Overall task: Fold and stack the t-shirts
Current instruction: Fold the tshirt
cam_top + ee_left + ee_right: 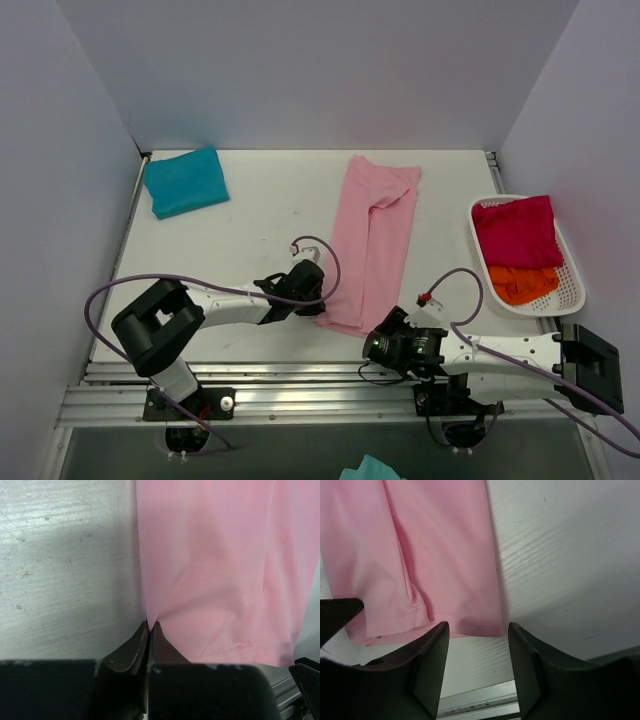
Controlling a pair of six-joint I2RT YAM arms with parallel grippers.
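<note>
Pink t-shirt [372, 240], left fingers [144, 637] shut on its edge; right fingers [439, 637] half open, empty, near hem

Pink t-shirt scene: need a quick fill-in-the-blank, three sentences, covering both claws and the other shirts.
1. The left claw is ____ on the edge of the long light pink cloth t-shirt.
2. The right claw stands ____ at that shirt's hem corner, holding nothing.
3. The crumpled magenta-red cloth t-shirt and the orange cloth t-shirt lie in the white slatted plastic ____ at the table's right.

Missing words: shut; open; basket.
</note>
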